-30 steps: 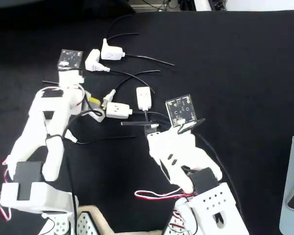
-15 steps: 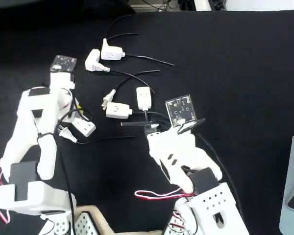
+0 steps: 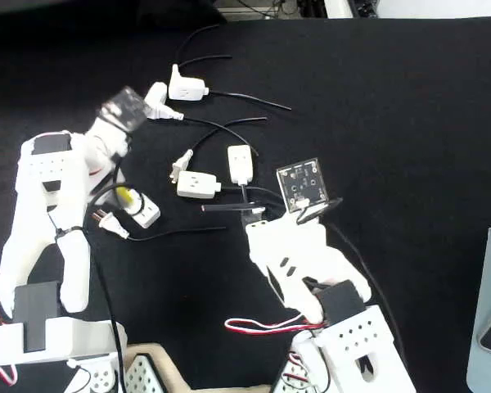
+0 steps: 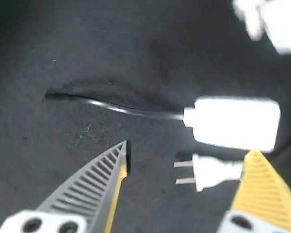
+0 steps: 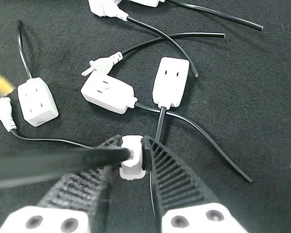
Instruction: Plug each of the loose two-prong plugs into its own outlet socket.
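My left gripper [image 4: 189, 150] is open, hovering just above a white socket block [image 4: 235, 124] and a loose two-prong plug [image 4: 203, 172] that lie side by side; the high view places this gripper [image 3: 123, 193] by that block [image 3: 144, 212] and plug [image 3: 106, 221] at the left. My right gripper [image 5: 132, 154] is shut on a white plug [image 5: 133, 160] with a black cable, low over the cloth at the table's middle [image 3: 254, 215]. Just beyond it lie two more socket blocks [image 5: 108, 93] [image 5: 171, 82] and another loose plug [image 5: 104, 63].
The table is covered in black cloth [image 3: 393, 123]. Two white blocks [image 3: 186, 84] [image 3: 154, 98] with black cables lie at the back. Cables trail between the blocks. A grey object [image 3: 489, 319] stands at the right edge. The right half of the cloth is bare.
My left arm pulled back toward the left and near side, and the socket block it was over slid that way. Its wrist has turned. The right arm has not moved.
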{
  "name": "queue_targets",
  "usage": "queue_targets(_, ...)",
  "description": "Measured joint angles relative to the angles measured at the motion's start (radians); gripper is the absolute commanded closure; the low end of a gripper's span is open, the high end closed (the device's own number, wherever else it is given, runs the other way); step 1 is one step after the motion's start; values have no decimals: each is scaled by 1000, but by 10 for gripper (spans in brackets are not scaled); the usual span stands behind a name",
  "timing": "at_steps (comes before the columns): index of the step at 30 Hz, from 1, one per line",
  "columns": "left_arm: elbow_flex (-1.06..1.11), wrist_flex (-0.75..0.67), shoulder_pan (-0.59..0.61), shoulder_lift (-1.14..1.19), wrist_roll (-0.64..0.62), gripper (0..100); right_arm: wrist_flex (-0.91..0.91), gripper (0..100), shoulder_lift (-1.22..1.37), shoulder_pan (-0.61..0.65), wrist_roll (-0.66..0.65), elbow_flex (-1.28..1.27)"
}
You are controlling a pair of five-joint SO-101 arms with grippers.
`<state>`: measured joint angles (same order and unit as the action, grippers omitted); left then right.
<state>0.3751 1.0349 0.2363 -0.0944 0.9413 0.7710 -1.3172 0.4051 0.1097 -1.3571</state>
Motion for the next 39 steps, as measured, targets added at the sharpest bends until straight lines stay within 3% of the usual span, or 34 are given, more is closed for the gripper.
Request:
queue_targets(5, 0, 40, 20, 0, 247, 637, 0, 986, 0, 0, 0, 0)
queue_targets(12, -34, 9, 9, 80, 338, 638, 0, 986, 0, 0, 0, 0)
queue_targets(16, -91, -15, -6, 204, 338, 681, 0, 986, 0, 0, 0, 0)
queue_targets(27, -160, -18, -95, 354, 338, 686, 0, 986, 0, 0, 0, 0)
queue_targets(39, -160, -3, -175, 381, 58, 802, -2, 986, -2, 0, 0, -26)
